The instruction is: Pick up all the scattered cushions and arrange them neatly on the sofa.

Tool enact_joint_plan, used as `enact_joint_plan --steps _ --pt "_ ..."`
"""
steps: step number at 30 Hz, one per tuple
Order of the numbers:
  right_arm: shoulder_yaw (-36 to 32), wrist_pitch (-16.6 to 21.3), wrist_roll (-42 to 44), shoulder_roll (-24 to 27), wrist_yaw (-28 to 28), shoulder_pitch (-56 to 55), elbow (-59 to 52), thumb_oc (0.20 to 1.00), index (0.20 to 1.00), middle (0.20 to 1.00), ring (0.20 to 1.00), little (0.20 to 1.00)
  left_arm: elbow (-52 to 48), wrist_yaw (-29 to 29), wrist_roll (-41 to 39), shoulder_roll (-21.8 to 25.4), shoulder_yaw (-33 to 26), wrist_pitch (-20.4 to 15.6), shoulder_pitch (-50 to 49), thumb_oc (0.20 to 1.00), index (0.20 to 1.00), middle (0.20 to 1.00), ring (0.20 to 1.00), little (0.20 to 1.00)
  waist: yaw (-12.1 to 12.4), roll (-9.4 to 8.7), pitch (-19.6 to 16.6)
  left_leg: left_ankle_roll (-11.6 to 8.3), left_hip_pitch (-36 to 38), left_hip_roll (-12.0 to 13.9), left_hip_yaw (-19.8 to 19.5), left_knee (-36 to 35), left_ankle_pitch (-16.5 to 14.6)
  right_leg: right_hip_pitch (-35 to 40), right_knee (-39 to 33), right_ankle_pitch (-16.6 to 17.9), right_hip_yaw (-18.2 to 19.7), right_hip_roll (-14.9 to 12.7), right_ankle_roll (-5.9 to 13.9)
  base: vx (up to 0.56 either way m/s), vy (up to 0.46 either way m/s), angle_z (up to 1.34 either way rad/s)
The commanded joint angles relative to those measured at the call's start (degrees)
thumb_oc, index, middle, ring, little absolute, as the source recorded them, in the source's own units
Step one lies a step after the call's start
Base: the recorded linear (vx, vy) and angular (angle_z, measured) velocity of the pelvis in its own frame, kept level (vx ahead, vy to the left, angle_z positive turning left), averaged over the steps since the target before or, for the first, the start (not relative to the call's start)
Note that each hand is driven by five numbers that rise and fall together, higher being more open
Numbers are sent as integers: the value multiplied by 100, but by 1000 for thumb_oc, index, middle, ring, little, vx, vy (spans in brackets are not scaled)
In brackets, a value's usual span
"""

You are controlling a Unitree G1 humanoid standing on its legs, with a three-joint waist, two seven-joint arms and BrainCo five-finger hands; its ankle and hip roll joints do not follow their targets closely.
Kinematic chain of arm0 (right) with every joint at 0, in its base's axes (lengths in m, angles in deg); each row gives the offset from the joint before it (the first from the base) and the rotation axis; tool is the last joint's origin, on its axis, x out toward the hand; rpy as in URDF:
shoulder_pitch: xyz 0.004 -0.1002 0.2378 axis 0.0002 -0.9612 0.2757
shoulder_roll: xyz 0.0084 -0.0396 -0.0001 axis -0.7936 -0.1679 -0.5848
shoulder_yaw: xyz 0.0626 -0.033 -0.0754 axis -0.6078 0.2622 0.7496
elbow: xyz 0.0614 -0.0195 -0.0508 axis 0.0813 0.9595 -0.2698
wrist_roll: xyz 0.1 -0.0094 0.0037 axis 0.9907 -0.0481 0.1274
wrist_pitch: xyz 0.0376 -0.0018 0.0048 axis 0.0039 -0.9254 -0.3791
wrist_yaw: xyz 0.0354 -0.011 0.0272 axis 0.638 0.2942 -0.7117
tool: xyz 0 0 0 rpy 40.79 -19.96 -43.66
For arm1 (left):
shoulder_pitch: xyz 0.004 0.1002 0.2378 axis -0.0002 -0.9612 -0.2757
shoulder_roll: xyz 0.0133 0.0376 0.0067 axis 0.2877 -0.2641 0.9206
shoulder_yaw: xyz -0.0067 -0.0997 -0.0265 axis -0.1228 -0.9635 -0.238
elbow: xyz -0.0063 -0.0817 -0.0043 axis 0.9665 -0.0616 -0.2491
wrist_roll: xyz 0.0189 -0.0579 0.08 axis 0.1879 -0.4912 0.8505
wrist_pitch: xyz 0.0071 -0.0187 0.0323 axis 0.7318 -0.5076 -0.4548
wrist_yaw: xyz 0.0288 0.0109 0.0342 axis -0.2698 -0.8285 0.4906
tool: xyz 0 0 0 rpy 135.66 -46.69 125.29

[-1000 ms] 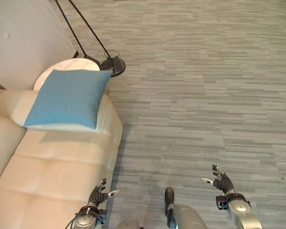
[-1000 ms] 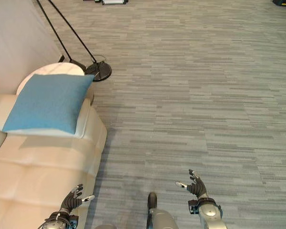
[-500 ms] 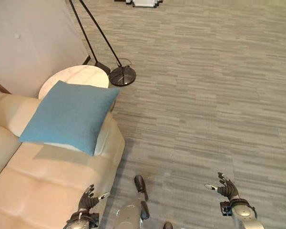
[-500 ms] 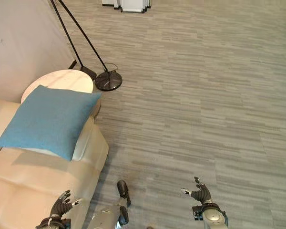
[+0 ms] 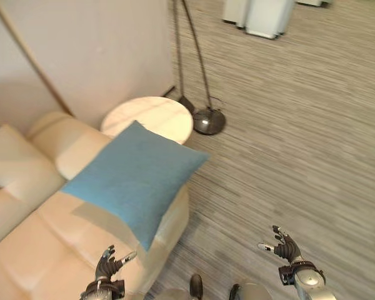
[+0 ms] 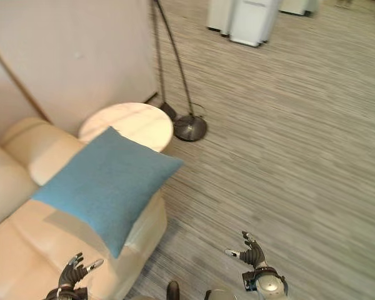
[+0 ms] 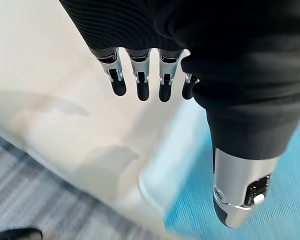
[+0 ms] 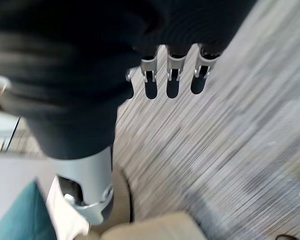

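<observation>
Left robot hand [image 5: 107,267] hangs low over the sofa [image 5: 31,244] seat edge, fingers spread, holding nothing; right robot hand [image 5: 286,250] is out over the floor [image 5: 300,144], also spread and empty. Wrist views agree: straight fingers, nothing between them.

What changed vs a sec ago: my whole body, turning and stepping toward the sofa. Whole view has swung, so the wall, the round side desk [image 5: 151,120] and the floor lamp base [image 5: 208,121] now sit more central, w/ a white cabinet [image 5: 262,15] showing at the far end of the room. That's camera motion, not things moving. Both hands have kept their pose, low and apart.

Blue cushion [image 5: 132,178] lies on the sofa armrest, one corner overhanging toward the floor, tilted rather than squared up. It's near my left hand but not touching.

My read: I'm turning to the blue cushion on the sofa. No others visible on the floor from here, and the blue one prob. needs straightening.
</observation>
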Motion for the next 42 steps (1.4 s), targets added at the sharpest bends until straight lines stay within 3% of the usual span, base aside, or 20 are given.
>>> enact_joint_plan --steps 1,4,6,8,10,11,12,13,14,16,19,20,24,32,38,42 --pt "-253 180 187 150 62 69 -42 1000 1000 1000 1000 1000 -63 -56 -229 80 109 -210 45 1000 1000 1000 1000 1000 -149 -169 302 -645 237 -120 -639 321 -428 39 -1528 1422 245 347 104 508 -168 141" --pt "-342 207 290 146 36 31 32 1000 1000 1000 1000 1000 114 -63 -269 76 150 -224 108 1000 1000 1000 1000 1000 -243 -220 296 -753 490 -203 -1214 368 -646 71 -1792 1633 150 192 141 367 -175 184" --pt "-435 248 373 133 -17 -51 58 1000 1000 1000 1000 1000 120 -44 -272 70 198 -245 130 1000 1000 1000 1000 1000 -291 -283 192 -788 532 -270 -1540 495 -774 221 -1786 1766 151 40 60 306 -239 193" --pt "-486 293 477 132 -9 -17 107 1000 1000 1000 1000 1000 136 -68 -316 112 221 -259 187 1000 1000 1000 1000 1000 -341 -267 128 -935 549 -94 -1528 677 -879 353 -1674 1725 62 2 16 312 -299 170" --pt "-525 302 483 192 -5 13 56 1000 1000 1000 1000 1000 12 -48 -371 138 226 -269 167 1000 1000 1000 1000 1000 -408 -285 73 -1118 387 79 -1178 1172 -833 596 -1692 1638 -135 -107 -28 234 -248 114" --pt "-526 352 521 242 18 21 11 1000 1000 1000 1000 1000 -106 -39 -326 169 305 -280 206 1000 1000 1000 1000 1000 -485 -279 102 -1228 138 251 -772 1648 -762 739 -1719 1566 -216 -120 -81 98 -140 82" --pt "-526 352 521 239 18 23 11 1000 1000 1000 1000 1000 -106 -39 -326 171 304 -280 207 1000 1000 1000 1000 1000 -495 -293 87 -1225 116 234 -778 1645 -745 721 -1723 1575 -219 -137 -77 78 -124 78" --pt "-552 305 534 265 -6 26 0 1000 1000 1000 1000 1000 -162 4 -278 206 319 -267 224 1000 1000 1000 1000 1000 -534 -309 82 -1282 -66 386 -360 1924 -702 839 -1778 1513 -284 -174 -117 71 -123 63" --pt "-552 294 500 367 13 26 49 1000 1000 1000 1000 1000 -229 29 -235 273 335 -270 296 1000 1000 1000 1000 1000 -595 -327 82 -1303 -284 759 395 1947 -670 1057 -1931 1383 -473 -217 -164 132 -165 72" --pt "-580 262 462 465 16 41 23 1000 1000 1000 1000 1000 -352 80 -172 356 314 -260 302 1000 1000 1000 1000 1000 -561 -323 13 -1244 -232 910 688 1421 -741 1197 -2039 1319 -531 -181 -176 155 -100 66" --pt "-699 246 519 559 4 11 -149 1000 1000 1000 1000 1000 -388 100 -103 427 290 -261 340 1000 1000 1000 1000 1000 -578 -329 -44 -1341 -282 1080 882 964 -465 1329 -2125 1237 -634 -194 -165 118 -16 36" --pt "-799 256 534 657 32 20 -372 1000 1000 1000 1000 1000 -458 69 -89 488 228 -275 356 1000 1000 1000 1000 1000 -566 -340 -60 -1426 -451 1271 1117 732 -105 1451 -2160 1145 -724 -186 -185 132 -27 17" --pt "-854 290 421 995 -12 132 -912 1000 1000 1000 1000 1000 -581 63 -93 551 88 -302 315 1000 1000 1000 1000 1000 -479 -328 -97 -1498 -283 1379 1274 384 150 1754 -2246 1048 -798 -63 -216 152 -6 8" --pt "-440 238 489 1621 -140 939 -1161 1000 1000 1000 1000 1000 -612 -16 -482 785 -20 -363 497 1000 1000 1000 1000 1000 -236 -410 -226 -1510 191 1342 1335 -199 210 1879 -2361 1019 -761 7 -187 121 23 -3" --pt "128 77 1095 1539 -54 2210 -140 1000 1000 1000 1000 1000 -488 -85 -1079 814 374 -414 1073 1000 1000 1000 1000 1000 -75 -405 -7 -1502 -25 1321 1332 -306 242 1570 -2294 1015 -813 -1 -164 -12 -11 -2" --pt "738 8 1346 1315 95 3489 738 1000 1000 1000 1000 1000 -284 -149 -1530 690 908 -533 1830 1000 1000 1000 1000 1000 -45 -345 221 -1531 -549 1331 1272 -316 378 903 -2085 1084 -779 2 -206 -127 -12 2"
